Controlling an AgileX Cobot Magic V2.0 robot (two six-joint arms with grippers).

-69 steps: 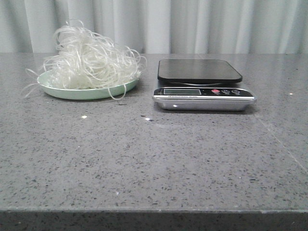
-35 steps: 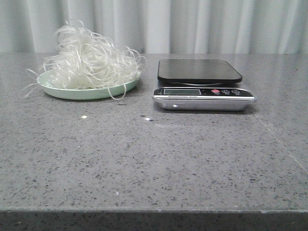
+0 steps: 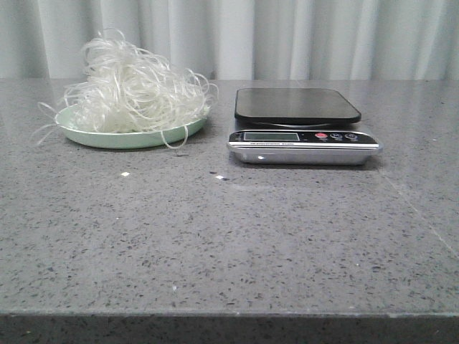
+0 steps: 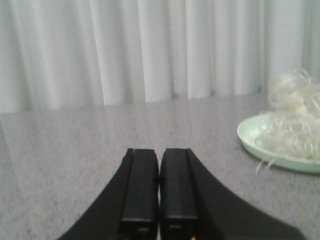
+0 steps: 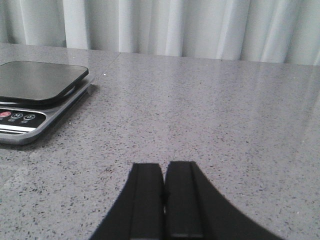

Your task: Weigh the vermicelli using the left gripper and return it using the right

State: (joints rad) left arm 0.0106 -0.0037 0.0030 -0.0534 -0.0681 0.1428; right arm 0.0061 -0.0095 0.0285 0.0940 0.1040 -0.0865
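The vermicelli (image 3: 133, 89) is a fluffy white tangle heaped on a pale green plate (image 3: 115, 136) at the far left of the table. It also shows in the left wrist view (image 4: 295, 120), off to one side of the fingers and well beyond them. The scale (image 3: 301, 125), with a black platform and silver base, stands empty to the plate's right; it also shows in the right wrist view (image 5: 37, 95). My left gripper (image 4: 159, 152) is shut and empty over bare table. My right gripper (image 5: 164, 166) is shut and empty, apart from the scale. Neither gripper shows in the front view.
The grey speckled tabletop (image 3: 229, 244) runs to a front edge near the camera. A pale curtain (image 3: 287, 36) hangs behind the table. A few small white crumbs (image 3: 125, 174) lie in front of the plate.
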